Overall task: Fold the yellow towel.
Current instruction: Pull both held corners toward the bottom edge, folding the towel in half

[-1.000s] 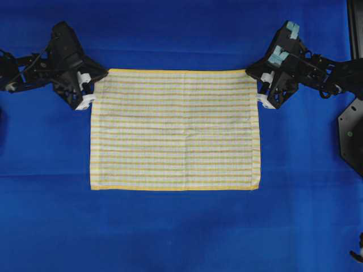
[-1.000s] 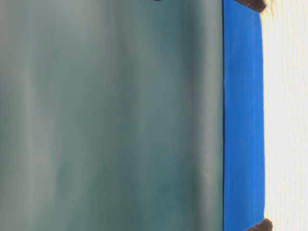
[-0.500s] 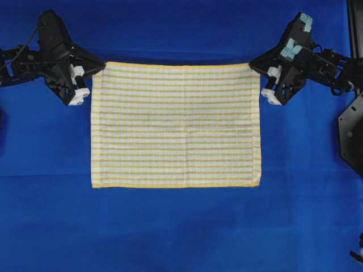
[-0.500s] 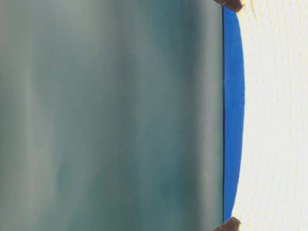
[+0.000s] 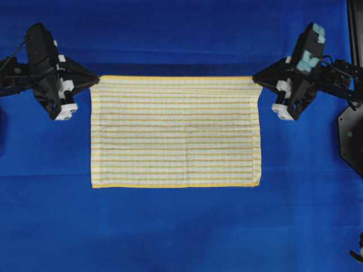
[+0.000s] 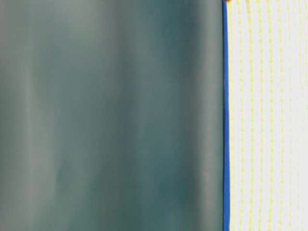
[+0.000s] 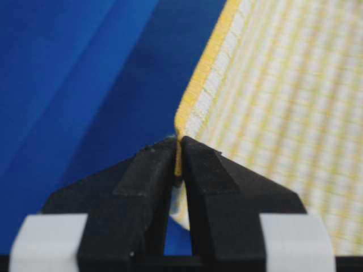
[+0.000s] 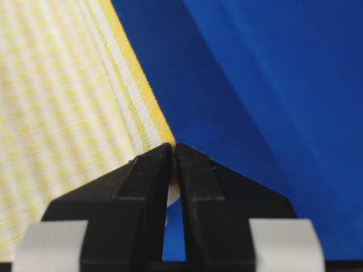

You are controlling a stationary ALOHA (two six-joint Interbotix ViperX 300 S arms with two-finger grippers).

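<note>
- Overhead: the thin pale yellow checked towel is lying on the blue cloth-covered desk, its far edge lifting; the left hand and right hand are gripping its far corners.
- Table level: the towel's far edge is raised above the desk.
- Left wrist: the left hand is pinching the yellow hem.
- Right wrist: the right hand is clamping the hem too.

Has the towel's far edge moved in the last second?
Yes. The towel's gripped edge has come toward its near hem, which stayed put on the blue cloth.
</note>
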